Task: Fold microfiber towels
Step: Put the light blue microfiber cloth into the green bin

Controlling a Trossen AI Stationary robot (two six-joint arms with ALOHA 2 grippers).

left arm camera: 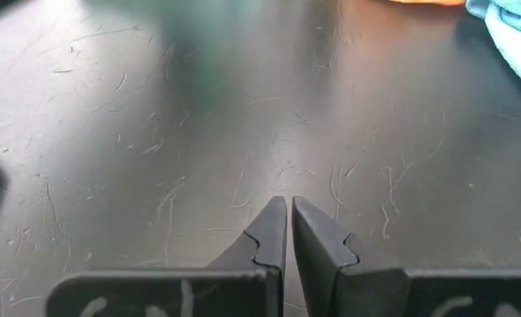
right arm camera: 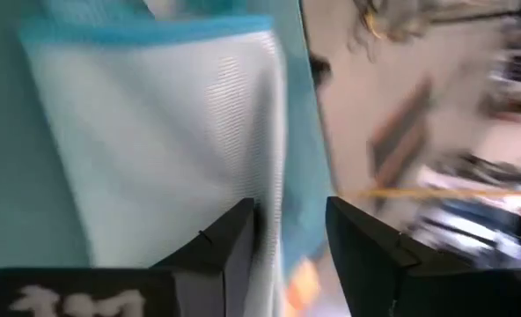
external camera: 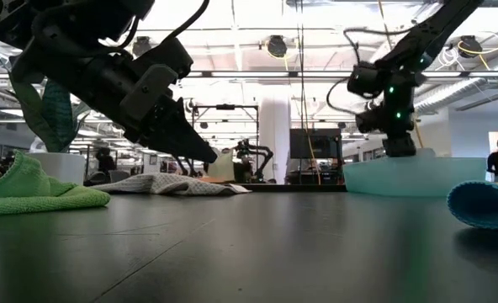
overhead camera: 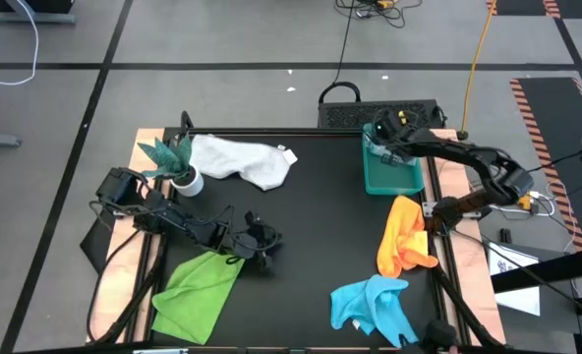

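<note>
My right gripper (right arm camera: 291, 233) stands open over the teal tray (overhead camera: 393, 179) at the table's far right. Below its fingers a pale blue towel (right arm camera: 155, 132) lies folded in the tray. My left gripper (left arm camera: 289, 207) is shut on nothing and slants down a little above the bare black mat. It sits just beyond the lime green towel (overhead camera: 198, 290) at the near left. The white-grey towel (overhead camera: 242, 159) lies crumpled at the far side. The orange towel (overhead camera: 404, 238) and the turquoise-blue towel (overhead camera: 375, 305) lie bunched at the right.
A small plant in a white pot (overhead camera: 180, 167) stands at the far left beside the white-grey towel. A black box with cables (overhead camera: 379, 113) sits behind the tray. The middle of the black mat (overhead camera: 311, 226) is bare.
</note>
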